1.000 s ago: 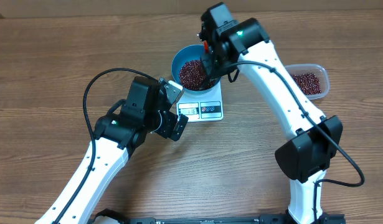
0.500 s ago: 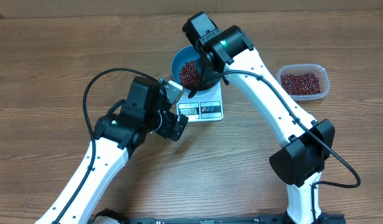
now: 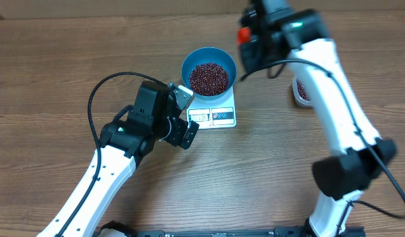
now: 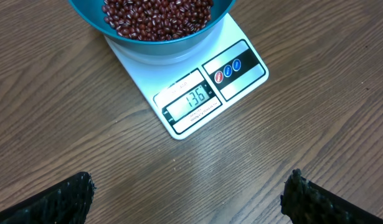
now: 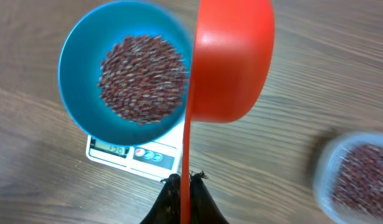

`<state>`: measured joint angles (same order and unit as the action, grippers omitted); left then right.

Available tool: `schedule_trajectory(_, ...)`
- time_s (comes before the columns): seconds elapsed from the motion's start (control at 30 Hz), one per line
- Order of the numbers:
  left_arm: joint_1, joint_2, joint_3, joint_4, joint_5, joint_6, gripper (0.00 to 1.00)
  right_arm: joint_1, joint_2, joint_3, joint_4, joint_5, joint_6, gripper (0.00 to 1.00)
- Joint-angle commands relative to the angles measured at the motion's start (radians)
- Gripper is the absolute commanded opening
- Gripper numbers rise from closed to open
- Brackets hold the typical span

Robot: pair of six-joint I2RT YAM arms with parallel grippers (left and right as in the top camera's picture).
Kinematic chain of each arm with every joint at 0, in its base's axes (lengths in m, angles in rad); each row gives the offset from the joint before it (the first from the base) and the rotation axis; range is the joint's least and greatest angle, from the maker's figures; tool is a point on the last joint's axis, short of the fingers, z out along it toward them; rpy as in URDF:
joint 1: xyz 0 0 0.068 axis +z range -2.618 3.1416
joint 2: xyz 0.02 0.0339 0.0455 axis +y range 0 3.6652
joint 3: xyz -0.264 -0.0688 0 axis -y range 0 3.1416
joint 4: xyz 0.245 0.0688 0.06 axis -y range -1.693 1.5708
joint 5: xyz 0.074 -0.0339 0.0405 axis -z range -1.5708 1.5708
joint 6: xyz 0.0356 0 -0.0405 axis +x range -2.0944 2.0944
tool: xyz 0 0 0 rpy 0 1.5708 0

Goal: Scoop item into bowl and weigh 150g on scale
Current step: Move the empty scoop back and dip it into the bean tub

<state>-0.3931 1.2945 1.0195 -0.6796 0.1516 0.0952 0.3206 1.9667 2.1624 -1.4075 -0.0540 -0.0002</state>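
The blue bowl (image 3: 209, 60) stands on the white scale (image 3: 222, 117) and holds a heap of red-brown beans (image 3: 209, 78). In the left wrist view the bowl (image 4: 160, 46) and beans (image 4: 157, 15) are at the top, and the scale (image 4: 197, 93) shows 136. My left gripper (image 4: 190, 190) hangs open over bare wood just in front of the scale, also seen from overhead (image 3: 187, 117). My right gripper (image 5: 185, 179) is shut on the thin handle of a red scoop (image 5: 231, 62), held right of the bowl (image 5: 126, 71). No beans show on the scoop (image 3: 243, 34).
A clear plastic tub (image 5: 359, 174) with more beans sits on the table to the right, mostly hidden behind the right arm in the overhead view (image 3: 299, 92). The right arm (image 3: 334, 85) crosses the table's right side; the left arm's black cable (image 3: 100, 89) loops at left.
My right arm has swung away from above the bowl, carrying the scoop right towards the tub. The bowl is uncovered from above. The left arm has not moved.
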Motion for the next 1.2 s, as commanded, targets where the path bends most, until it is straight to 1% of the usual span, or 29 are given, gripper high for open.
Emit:
schedule_trajectory(0.0,-0.006,0.008,-0.003,0.003,-0.006,-0.006,1.0,-0.112,-0.09,0.032,-0.045,-0.044,-0.008,0.04)
schedule_trajectory(0.13,-0.006,0.008,-0.003,0.003,-0.005,-0.006,1.0,-0.249,-0.092,0.027,-0.122,-0.018,-0.008,0.04)
schedule_trajectory(0.23,-0.006,0.008,-0.003,0.003,-0.006,-0.006,1.0,-0.343,-0.092,0.005,-0.144,-0.018,-0.008,0.04)
schedule_trajectory(0.33,-0.006,0.008,-0.003,0.003,-0.006,-0.006,1.0,-0.417,-0.091,-0.052,-0.143,-0.014,-0.007,0.04)
schedule_trajectory(0.43,-0.006,0.008,-0.003,0.003,-0.005,-0.006,1.0,-0.459,-0.091,-0.179,-0.115,0.047,-0.007,0.04)
schedule_trajectory(0.6,-0.006,0.008,-0.003,0.003,-0.006,-0.006,0.99,-0.478,-0.091,-0.383,-0.01,0.133,0.002,0.04)
schedule_trajectory(0.73,-0.006,0.008,-0.003,0.003,-0.005,-0.006,1.0,-0.478,-0.091,-0.476,0.064,0.256,0.031,0.04)
schedule_trajectory(0.93,-0.006,0.008,-0.003,0.003,-0.006,-0.006,1.0,-0.478,-0.089,-0.525,0.17,0.282,0.025,0.04)
schedule_trajectory(1.17,-0.006,0.008,-0.003,0.003,-0.005,-0.006,0.99,-0.478,-0.043,-0.525,0.166,0.269,0.002,0.04)
